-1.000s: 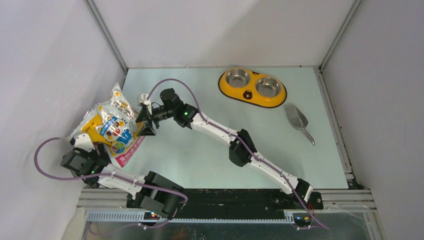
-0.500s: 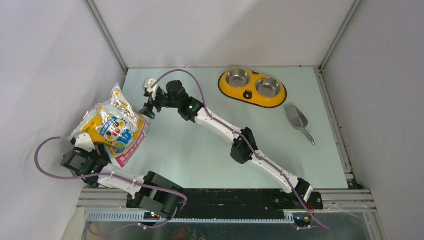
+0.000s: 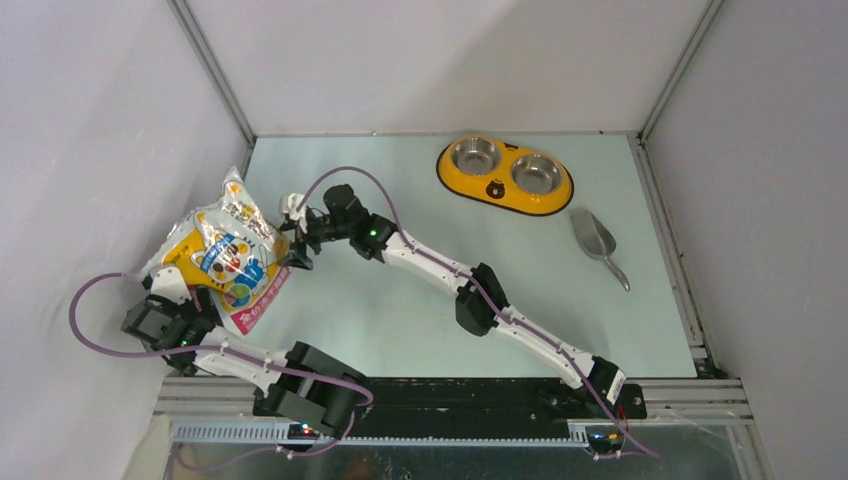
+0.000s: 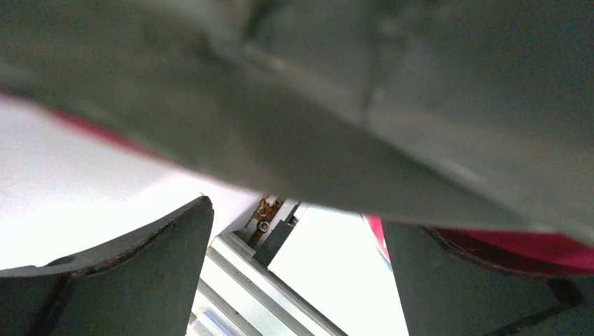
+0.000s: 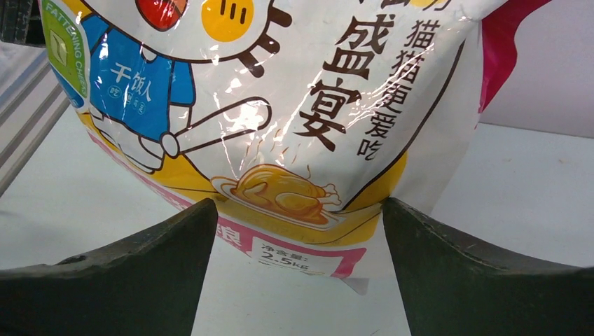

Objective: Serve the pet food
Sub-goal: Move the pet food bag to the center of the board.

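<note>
The pet food bag (image 3: 225,255) sits at the left edge of the worktop (image 3: 400,320), about halfway between the near and far edges. It leans toward the left wall. The bag is shiny, with white, orange and pink on it and a cartoon cat in a blue shirt. The food itself cannot be seen. The right arm reaches across the worktop to the bag. The right end effector (image 3: 292,240) is just beside the bag's right side. In the right wrist view its two fingers are spread wide (image 5: 298,210), and the bottom part of the bag (image 5: 280,105) fills the space ahead of them. The left end effector (image 3: 180,290) is at the bag's near corner, partly hidden by it. In the left wrist view its fingers are spread wide too (image 4: 295,217), with the bag (image 4: 350,105) close above the camera as a dark blur. A yellow double bowl (image 3: 503,188) sits by the far edge, toward the far right corner. A grey scoop (image 3: 595,240) lies near it by the right edge.
</note>
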### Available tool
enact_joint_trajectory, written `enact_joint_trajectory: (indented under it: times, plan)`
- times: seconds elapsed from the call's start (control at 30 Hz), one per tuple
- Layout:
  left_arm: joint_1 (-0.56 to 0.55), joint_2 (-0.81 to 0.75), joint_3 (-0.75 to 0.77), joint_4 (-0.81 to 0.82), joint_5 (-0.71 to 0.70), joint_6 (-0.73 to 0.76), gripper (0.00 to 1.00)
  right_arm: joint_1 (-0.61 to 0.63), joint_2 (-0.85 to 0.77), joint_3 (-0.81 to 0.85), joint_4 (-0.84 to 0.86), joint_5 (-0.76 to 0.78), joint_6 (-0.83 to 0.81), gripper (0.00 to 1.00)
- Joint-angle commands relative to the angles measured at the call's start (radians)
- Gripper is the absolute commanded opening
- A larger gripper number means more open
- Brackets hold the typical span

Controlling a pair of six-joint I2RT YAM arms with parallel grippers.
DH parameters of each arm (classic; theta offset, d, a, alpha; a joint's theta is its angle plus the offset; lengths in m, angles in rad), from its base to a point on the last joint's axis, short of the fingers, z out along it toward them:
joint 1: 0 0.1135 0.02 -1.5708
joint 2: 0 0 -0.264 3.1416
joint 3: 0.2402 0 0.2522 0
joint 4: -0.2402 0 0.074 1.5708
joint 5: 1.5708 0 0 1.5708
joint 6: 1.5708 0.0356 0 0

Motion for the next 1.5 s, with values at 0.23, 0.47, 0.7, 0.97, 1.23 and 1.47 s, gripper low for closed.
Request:
enact_joint_trajectory:
  times: [0.23,0.47,0.7,0.97,1.23,1.47]
  plan:
    - [-0.044,0.006,-0.009,-0.185,0.121,-0.014,0.98,0.031,-0.009,0.05,0.015,-0.024,-0.102,0.55]
    - [-0.045,0.015,0.0,-0.197,0.121,-0.006,0.98,0.033,-0.009,0.054,0.005,-0.023,-0.111,0.0]
    - [-0.046,0.026,0.004,-0.195,0.121,-0.003,0.98,0.035,-0.019,0.055,-0.017,-0.054,-0.122,0.0]
    - [-0.11,-0.006,-0.004,-0.231,0.12,0.029,0.98,0.021,-0.078,0.056,-0.118,-0.14,-0.1,0.0]
    - [-0.296,0.017,0.022,-0.183,-0.001,-0.051,0.98,-0.029,-0.11,0.055,-0.139,-0.133,-0.071,0.0]
    - [-0.441,0.133,0.11,-0.188,-0.064,-0.138,0.98,-0.076,-0.115,0.056,-0.14,-0.132,-0.041,0.0]
